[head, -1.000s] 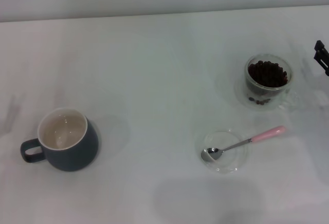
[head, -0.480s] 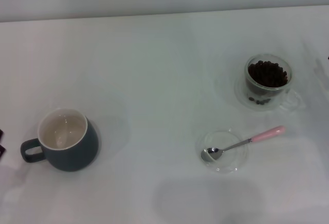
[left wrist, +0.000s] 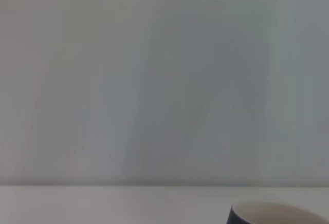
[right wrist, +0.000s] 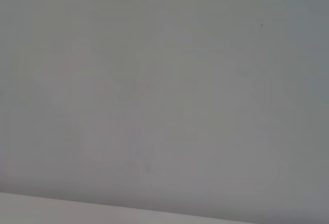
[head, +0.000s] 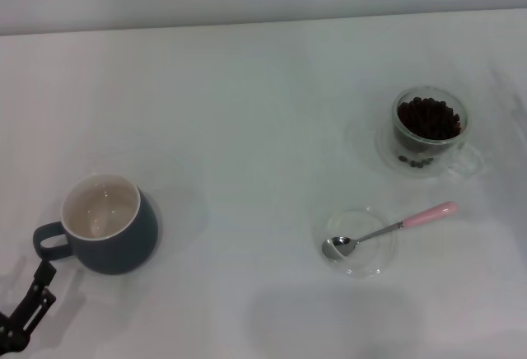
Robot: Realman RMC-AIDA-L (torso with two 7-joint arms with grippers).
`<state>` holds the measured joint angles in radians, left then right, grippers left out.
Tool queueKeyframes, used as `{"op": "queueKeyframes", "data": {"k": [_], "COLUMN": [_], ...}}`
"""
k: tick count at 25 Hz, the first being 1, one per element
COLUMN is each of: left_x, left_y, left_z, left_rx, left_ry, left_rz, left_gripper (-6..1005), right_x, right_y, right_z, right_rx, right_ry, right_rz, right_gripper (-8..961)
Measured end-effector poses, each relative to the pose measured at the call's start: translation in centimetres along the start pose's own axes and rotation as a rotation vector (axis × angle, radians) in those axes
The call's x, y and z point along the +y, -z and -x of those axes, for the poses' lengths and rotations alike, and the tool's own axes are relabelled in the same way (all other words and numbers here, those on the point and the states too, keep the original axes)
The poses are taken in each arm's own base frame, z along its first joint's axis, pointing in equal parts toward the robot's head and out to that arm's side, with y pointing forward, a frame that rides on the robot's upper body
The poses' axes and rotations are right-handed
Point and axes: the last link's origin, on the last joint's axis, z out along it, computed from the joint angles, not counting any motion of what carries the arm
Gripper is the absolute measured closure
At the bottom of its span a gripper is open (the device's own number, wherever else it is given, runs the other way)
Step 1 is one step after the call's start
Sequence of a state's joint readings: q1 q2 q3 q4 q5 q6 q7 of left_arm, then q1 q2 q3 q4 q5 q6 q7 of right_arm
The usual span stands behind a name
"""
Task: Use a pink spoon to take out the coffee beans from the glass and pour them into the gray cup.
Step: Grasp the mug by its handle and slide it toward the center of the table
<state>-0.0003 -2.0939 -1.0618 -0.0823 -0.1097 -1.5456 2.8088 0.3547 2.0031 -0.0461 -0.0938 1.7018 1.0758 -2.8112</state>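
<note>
The gray cup (head: 111,227) stands at the near left of the white table, its cream inside empty and its handle pointing left. Its rim also shows in the left wrist view (left wrist: 280,214). My left gripper (head: 41,281) comes in from the lower left corner, its tip just below the cup's handle. The glass (head: 429,131) stands at the far right, filled with coffee beans (head: 428,118). The pink spoon (head: 391,229) lies in front of the glass, its metal bowl resting in a clear saucer (head: 372,262) and its pink handle pointing right. My right gripper is out of view.
The white table (head: 247,128) runs back to a pale wall. The right wrist view shows only wall and a strip of table.
My right gripper, at the right edge one second ago, has left the view. My left gripper has come in at the lower left, close to the gray cup's handle. Nothing on the table moved.
</note>
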Motion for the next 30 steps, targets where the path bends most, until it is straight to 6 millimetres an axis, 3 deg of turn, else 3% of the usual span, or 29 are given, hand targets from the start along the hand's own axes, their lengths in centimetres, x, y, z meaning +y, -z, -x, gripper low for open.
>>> {"op": "queueKeyframes", "data": {"k": [13, 30], "left_x": [-0.8, -1.9], "left_y": [-0.5, -3.2], "left_z": [1.2, 1.0], "left_rx": [-0.089, -0.108], "left_ry": [0.028, 0.032], "left_rz": [-0.038, -0.040], "left_gripper": [138, 137], "right_x": [0.0, -0.2], "right_y": [0.9, 2.3], "right_z": [-0.5, -0.9], "right_rx": [0.003, -0.017], "right_ry": [-0.002, -0.016], "right_rz": [0.004, 0.001], "right_gripper": [170, 170]}}
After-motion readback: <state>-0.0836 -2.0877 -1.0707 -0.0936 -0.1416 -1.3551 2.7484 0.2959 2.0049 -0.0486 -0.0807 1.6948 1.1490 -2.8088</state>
